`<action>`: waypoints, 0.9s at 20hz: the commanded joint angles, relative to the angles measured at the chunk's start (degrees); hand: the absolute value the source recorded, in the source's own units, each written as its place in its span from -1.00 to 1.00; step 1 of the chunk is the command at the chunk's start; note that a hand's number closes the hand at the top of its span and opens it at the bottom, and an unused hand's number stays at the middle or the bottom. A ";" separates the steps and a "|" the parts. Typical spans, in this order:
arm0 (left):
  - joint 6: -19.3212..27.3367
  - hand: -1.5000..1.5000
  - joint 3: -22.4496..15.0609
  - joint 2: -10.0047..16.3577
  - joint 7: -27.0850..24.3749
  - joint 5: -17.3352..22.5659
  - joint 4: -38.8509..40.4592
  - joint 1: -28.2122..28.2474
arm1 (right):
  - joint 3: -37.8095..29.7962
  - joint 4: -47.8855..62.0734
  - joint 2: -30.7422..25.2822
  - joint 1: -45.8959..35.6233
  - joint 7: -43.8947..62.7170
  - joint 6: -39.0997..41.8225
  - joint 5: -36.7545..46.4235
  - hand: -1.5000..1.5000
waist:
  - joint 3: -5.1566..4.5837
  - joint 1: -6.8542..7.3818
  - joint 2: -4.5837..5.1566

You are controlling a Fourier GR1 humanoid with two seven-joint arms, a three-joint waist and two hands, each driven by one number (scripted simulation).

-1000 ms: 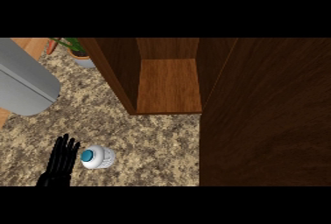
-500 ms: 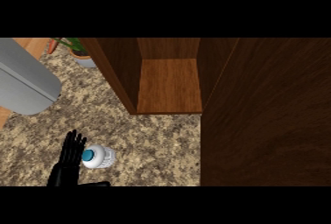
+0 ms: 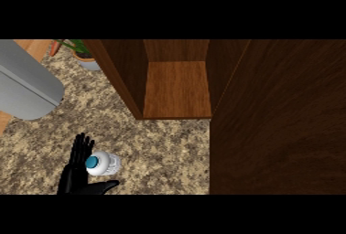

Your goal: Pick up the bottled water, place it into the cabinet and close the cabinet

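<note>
White with a blue cap, the bottled water (image 3: pixel 105 164) stands up straight on the stony desk (image 3: pixel 162 151). It is close to the front edge, toward the left side. We look down on its top, so its long way points up at us.

The left hand (image 3: pixel 74 174) is just beside it, on the bottle's left. Its fingers (image 3: pixel 82 146) are straight and point to the back of the desk. The thumb (image 3: pixel 103 184) sticks out to the right, nearer the front edge than the bottle. So the hand is wide open and holds nothing. The bottle sits in the gap between fingers and thumb. I cannot tell if they touch.

The right hand does not show, so the left hand is the near one. I think the next job is to curl the fingers round the bottle from the side.

The wooden cabinet (image 3: pixel 177 89) is open at the back of the desk, to the right of the bottle and well apart from it. Its door (image 3: pixel 277 123) swings out along the right side.
</note>
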 commanded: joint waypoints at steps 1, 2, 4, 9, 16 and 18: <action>-3.26 -1.00 1.51 0.00 -4.00 1.53 8.21 -4.40 | -2.74 -7.99 -1.08 0.20 4.42 -0.82 -7.27 -1.00 | -0.02 0.26 0.16; -6.32 -1.00 1.02 -0.17 -2.42 3.48 4.67 -1.74 | -4.91 -7.36 -0.80 4.29 0.14 1.79 -5.78 -1.00 | 0.03 -0.12 -0.18; -8.39 -1.00 2.54 1.58 -2.90 4.43 9.68 -6.59 | 0.21 -8.57 1.29 2.09 3.16 -0.17 -3.29 -1.00 | -0.02 0.13 0.08; -12.11 -1.00 2.38 0.66 -5.76 6.02 12.61 -7.08 | -2.98 -10.27 0.26 3.27 2.97 0.28 -5.76 -1.00 | -0.02 0.22 0.04; -11.15 1.00 2.43 -1.67 -7.95 6.40 15.68 -10.22 | -3.68 -8.14 0.67 4.69 0.93 3.84 -5.73 -1.00 | 0.03 0.05 -0.06; -11.25 1.00 0.29 -2.18 -9.34 5.76 14.23 -8.21 | -4.32 -8.24 -0.10 0.40 3.78 0.80 -6.17 -1.00 | 0.05 0.79 0.03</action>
